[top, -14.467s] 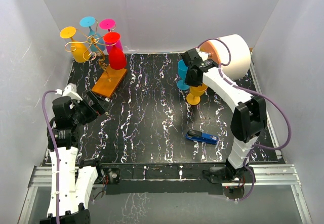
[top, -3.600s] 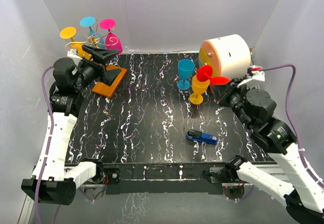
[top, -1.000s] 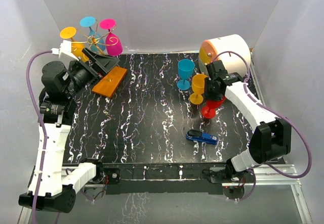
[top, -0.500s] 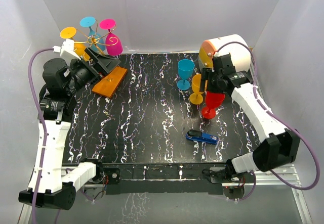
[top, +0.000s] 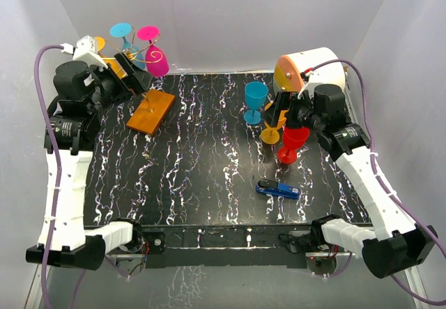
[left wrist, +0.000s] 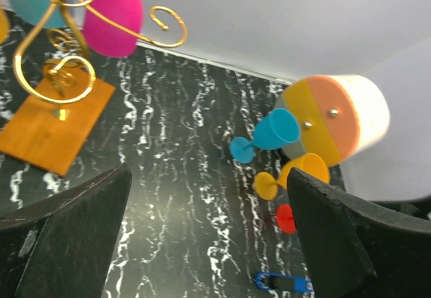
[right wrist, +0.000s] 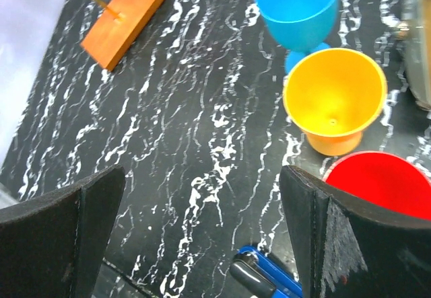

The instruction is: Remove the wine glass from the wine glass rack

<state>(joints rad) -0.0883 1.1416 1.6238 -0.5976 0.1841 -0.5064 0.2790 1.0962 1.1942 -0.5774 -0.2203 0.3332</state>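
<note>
The wine glass rack point(top: 143, 79), gold wire on an orange base point(top: 150, 111), stands at the back left. Cyan point(top: 122, 31), magenta point(top: 155, 59) and partly hidden yellow point(top: 99, 43) wine glasses hang on it. My left gripper point(top: 127, 74) is open and empty right beside the rack's wire arms point(left wrist: 60, 56), with the magenta glass point(left wrist: 111, 15) above it in the left wrist view. A red wine glass point(top: 293, 141) stands upright on the table at the right. My right gripper point(top: 284, 110) hovers open just above and behind it, and the red rim point(right wrist: 377, 180) shows beside the right finger.
A blue glass point(top: 254, 100) and a yellow glass point(top: 272, 129) stand next to the red one. A white cylinder with an orange end point(top: 312, 74) lies at the back right. A blue stapler-like object point(top: 277, 189) lies nearer the front. White walls close in the black marbled table point(top: 202, 176).
My right gripper opened, let go of the red glass and drew back up from it; the glass now stands on the table. My left gripper rose closer to the rack.
</note>
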